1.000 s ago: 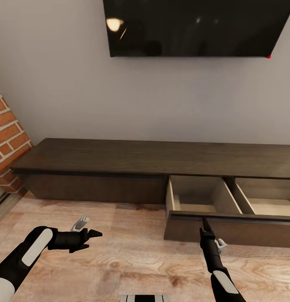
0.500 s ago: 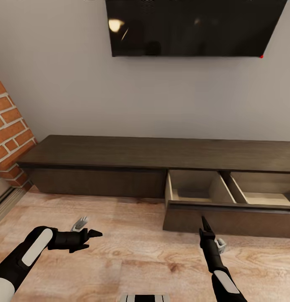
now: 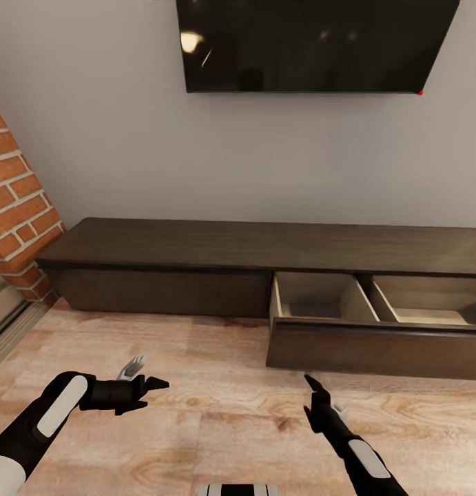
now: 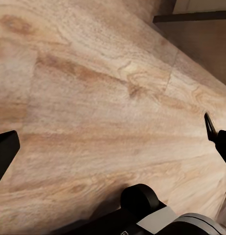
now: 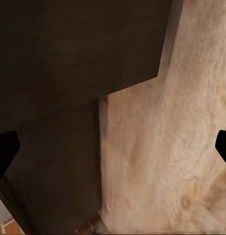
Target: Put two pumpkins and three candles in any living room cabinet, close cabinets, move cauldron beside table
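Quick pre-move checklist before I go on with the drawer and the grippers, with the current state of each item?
1. Drawer of the cabinet pulled out: ok, both pale compartments are exposed.
2. Right gripper clear of the drawer front: ok, it hangs over the floor short of it.
3. Right gripper open and empty: ok, fingers spread with nothing between them.
4. Left gripper open and empty: ok, it hovers over bare floor.
5. Drawer contents: none seen, both compartments look empty with only shadows in them.
6. Left cabinet section closed: ok, its front is flush.
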### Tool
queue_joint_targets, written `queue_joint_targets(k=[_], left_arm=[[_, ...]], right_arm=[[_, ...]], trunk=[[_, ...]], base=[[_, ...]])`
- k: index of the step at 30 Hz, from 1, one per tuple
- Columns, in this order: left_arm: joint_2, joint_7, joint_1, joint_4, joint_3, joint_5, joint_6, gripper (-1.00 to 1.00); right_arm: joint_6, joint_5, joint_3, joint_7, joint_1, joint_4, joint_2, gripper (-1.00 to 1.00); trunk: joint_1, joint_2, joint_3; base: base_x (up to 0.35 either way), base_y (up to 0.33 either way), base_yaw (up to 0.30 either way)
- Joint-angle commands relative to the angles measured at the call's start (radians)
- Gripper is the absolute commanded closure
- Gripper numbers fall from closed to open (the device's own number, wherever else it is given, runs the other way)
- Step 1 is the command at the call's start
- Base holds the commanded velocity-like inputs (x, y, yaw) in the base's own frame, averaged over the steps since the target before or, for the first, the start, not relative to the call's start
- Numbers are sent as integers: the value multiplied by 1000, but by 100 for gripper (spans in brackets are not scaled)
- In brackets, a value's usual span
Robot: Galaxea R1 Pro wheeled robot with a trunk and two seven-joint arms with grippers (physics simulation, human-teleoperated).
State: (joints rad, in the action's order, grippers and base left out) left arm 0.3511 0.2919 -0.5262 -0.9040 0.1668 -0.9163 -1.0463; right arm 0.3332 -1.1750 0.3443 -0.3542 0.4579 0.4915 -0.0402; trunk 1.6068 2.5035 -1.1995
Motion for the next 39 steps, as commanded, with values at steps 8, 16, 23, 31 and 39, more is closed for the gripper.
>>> queue_joint_targets(k=[8,16,23,31,39], left_arm=[[-30,-18,0,1,9,19,0,-100],[-77,-152,-1,3,77,29,1,-100],[-86,-195,-1,3,77,30,2,-100],[-87,-207,-2,4,76,31,3,-100],[-87,-209,-2,4,76,30,3,-100]], right_arm=[[350,4,-7,88,-16,0,103,-100],[424,12,-10,85,-63,1,163,-100],[424,13,-11,83,-65,-2,165,-100],[427,12,-10,78,-65,-2,166,-100],[425,8,-7,76,-65,-2,166,-100]], trunk=[[-4,-2,31],[-11,-10,61],[-37,-59,83],[-68,-115,108],[-99,-171,133]], base=[[-3,0,0],[0,0,0],[0,0,0],[0,0,0],[0,0,0]])
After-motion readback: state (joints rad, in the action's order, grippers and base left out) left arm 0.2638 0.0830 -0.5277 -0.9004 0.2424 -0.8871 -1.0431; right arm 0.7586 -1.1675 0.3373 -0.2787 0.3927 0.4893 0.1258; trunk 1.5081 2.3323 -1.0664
